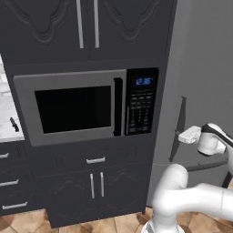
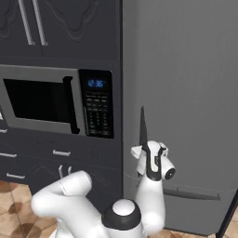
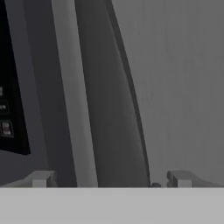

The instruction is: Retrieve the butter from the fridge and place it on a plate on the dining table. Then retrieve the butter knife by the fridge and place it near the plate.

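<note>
The gripper (image 3: 109,180) hung with its fingers spread wide, close before the closed fridge (image 2: 186,93) and straddling its dark handle (image 3: 111,109). Far left, a small dark knife (image 1: 14,124), barely legible, lay on the counter (image 1: 7,113), near the frame edge.

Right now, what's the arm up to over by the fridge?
The gripper is open and empty, held up close to the fridge handle; in the hand view its fingertips sit on either side of the handle, not closed on it. The fridge door is shut, so the butter isn't out yet. To the left is the microwave, and a small dark knife lies on the counter at the far left.
</note>
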Tool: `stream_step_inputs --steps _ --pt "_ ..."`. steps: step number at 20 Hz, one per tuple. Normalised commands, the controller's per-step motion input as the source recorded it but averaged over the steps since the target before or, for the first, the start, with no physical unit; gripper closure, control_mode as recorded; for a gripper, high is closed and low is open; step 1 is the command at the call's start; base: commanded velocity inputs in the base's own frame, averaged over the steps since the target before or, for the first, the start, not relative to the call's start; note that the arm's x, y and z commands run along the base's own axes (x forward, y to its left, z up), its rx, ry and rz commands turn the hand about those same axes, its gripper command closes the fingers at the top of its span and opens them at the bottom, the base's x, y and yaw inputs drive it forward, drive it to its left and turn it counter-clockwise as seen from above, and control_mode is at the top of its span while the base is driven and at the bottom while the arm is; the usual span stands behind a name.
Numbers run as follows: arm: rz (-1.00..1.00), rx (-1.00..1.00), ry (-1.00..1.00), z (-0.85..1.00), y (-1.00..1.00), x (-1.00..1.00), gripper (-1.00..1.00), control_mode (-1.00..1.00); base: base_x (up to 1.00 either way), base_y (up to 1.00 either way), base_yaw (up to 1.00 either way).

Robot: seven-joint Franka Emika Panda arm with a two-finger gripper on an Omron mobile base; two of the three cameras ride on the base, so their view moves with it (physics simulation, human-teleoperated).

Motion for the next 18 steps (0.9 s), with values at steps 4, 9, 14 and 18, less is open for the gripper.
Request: stream_step_inputs --steps 4,9,14,18 --pt "0.0 0.0 0.0 -0.24 0.0 0.46 -1.0 -1.0 0.0 0.0 0.0" --pt "0.0 0.0 0.0 -0.25 0.0 0.3 1.0 -1.0 0.0 0.0 0.0" --pt "0.0 0.0 0.0 -0.2 0.1 0.09 1.0 -1.0 0.0 0.0 0.0" --pt "0.0 0.0 0.0 0.0 -0.17 -0.1 1.0 -1.0 0.0 0.0 0.0"
